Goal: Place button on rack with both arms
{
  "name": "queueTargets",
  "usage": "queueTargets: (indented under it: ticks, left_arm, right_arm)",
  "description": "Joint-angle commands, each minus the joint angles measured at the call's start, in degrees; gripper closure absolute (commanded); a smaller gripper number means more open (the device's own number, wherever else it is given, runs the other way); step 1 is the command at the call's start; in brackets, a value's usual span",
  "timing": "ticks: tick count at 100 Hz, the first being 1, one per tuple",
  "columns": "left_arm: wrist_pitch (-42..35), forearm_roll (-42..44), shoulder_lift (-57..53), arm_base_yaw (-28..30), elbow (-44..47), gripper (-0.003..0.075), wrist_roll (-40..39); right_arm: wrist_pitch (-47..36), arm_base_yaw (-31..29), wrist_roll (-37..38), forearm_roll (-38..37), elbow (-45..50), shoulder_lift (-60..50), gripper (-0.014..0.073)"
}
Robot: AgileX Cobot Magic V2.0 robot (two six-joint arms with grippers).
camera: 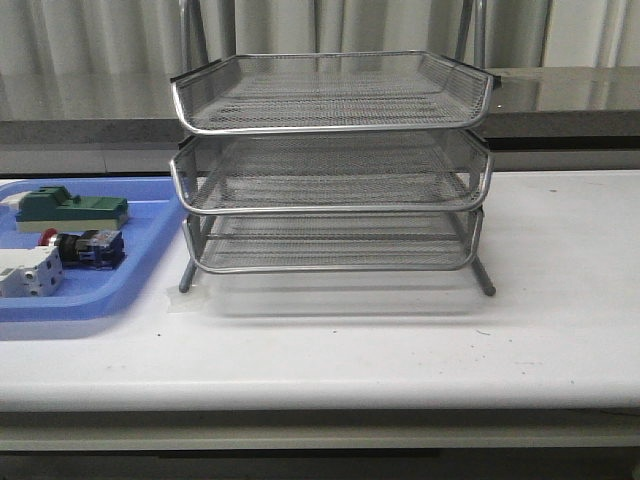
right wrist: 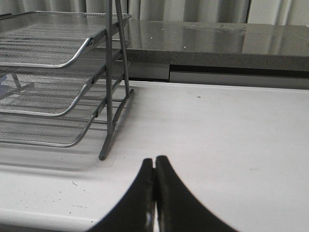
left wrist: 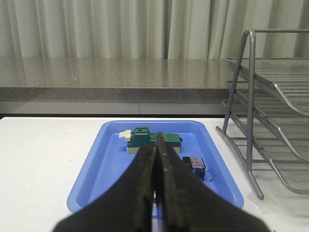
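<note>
We see the rack (camera: 331, 165) at the centre of the front view, standing on the white table (camera: 400, 340); its three mesh tiers are stacked one above the other, and its legs rest on the table surface. At the left edge of the front view lies the blue tray (camera: 120, 290), just beside the rack's left leg; the tray and the rack appear apart. The button (camera: 82, 246) lies on its side inside the tray, at centre left of the frame; its red cap points toward the left edge. Above it in the frame lies the green block (camera: 70, 208); below it, at the left edge, lies the white switch (camera: 28, 272), touching or nearly touching the button. No arm shows in the front view.

In the left wrist view we see the left gripper (left wrist: 157, 193) at bottom centre; its fingers are pressed together with nothing between them. It is raised over the tray's near end; the button's blue body (left wrist: 197, 164) shows just right of the fingers, and the green block (left wrist: 147, 140) shows above the fingertips. The rack occupies the right edge of that frame.

In the right wrist view we see the right gripper (right wrist: 154, 193) at bottom centre; it is likewise clenched and holds nothing. The rack fills the upper left of that frame; bare table lies to its right.
</note>
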Motion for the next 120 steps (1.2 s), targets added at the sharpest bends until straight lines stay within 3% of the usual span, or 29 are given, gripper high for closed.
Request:
queueTargets:
  ticks: [1, 55, 94, 120]
  left_arm:
    - [-4.0, -0.5, -1.7, 0.1, 2.3, 0.074, -0.6]
    - [-4.0, -0.5, -1.7, 0.1, 2.3, 0.074, -0.6]
    - [-4.0, -0.5, -1.7, 0.1, 2.3, 0.074, -0.6]
    - [-4.0, -0.5, -1.7, 0.1, 2.3, 0.074, -0.6]
  right_arm:
    - [-4.7, -0.2, -0.1, -0.3, -1.0, -0.9, 0.0654]
    - [-4.8, -0.2, -0.1, -0.3, -1.0, -0.9, 0.0654]
    - [-13.9, -0.2, -0.1, 0.0, -1.7, -0.9, 0.0654]
    - [0.9, -0.2, -0.1, 1.3, -11.8, 0.1, 0.0654]
